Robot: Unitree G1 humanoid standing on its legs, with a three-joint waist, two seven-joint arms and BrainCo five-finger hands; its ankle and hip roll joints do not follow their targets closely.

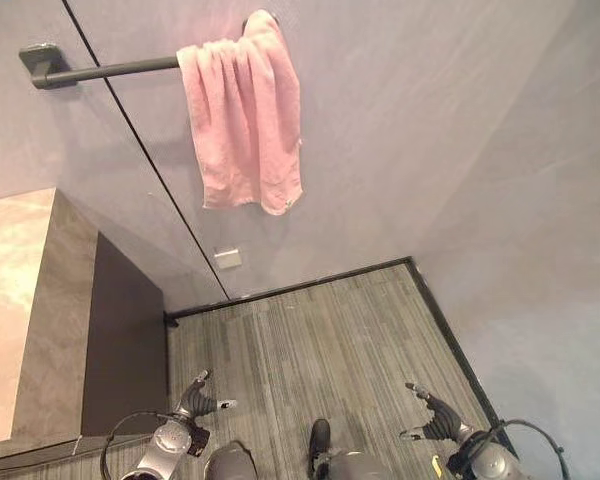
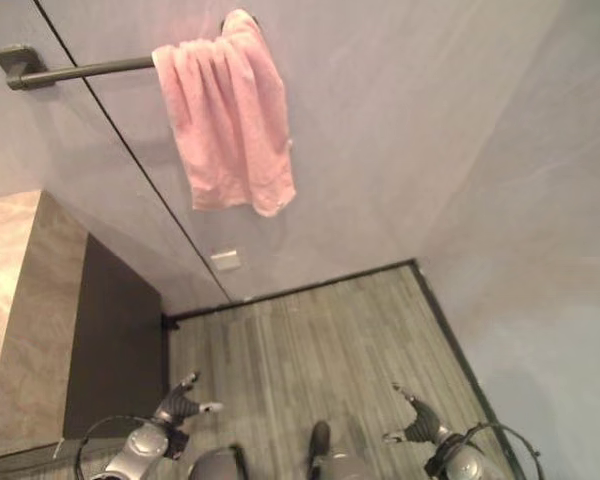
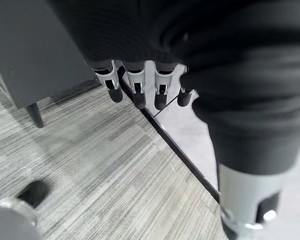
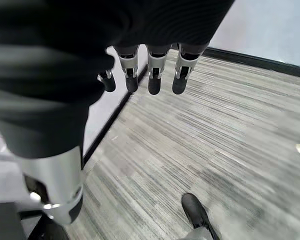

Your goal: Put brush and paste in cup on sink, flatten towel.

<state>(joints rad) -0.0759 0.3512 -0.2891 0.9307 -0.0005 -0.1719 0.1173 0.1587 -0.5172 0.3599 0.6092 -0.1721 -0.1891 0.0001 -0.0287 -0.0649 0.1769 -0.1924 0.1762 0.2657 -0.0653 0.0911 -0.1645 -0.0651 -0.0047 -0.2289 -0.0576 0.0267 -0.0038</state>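
Observation:
A pink towel (image 1: 244, 120) hangs bunched in folds over the right end of a dark wall rail (image 1: 100, 70), high on the grey wall. My left hand (image 1: 195, 400) hangs low at the lower left, fingers (image 3: 135, 87) relaxed and holding nothing. My right hand (image 1: 435, 418) hangs low at the lower right, its fingers (image 4: 152, 75) also straight and empty. Both hands are far below the towel.
A stone-topped vanity counter (image 1: 20, 300) with a dark side panel (image 1: 125, 340) stands at the left. A small metal plate (image 1: 227, 258) is fixed to the wall below the towel. Grey striped floor (image 1: 320, 340) runs to a black skirting along the walls.

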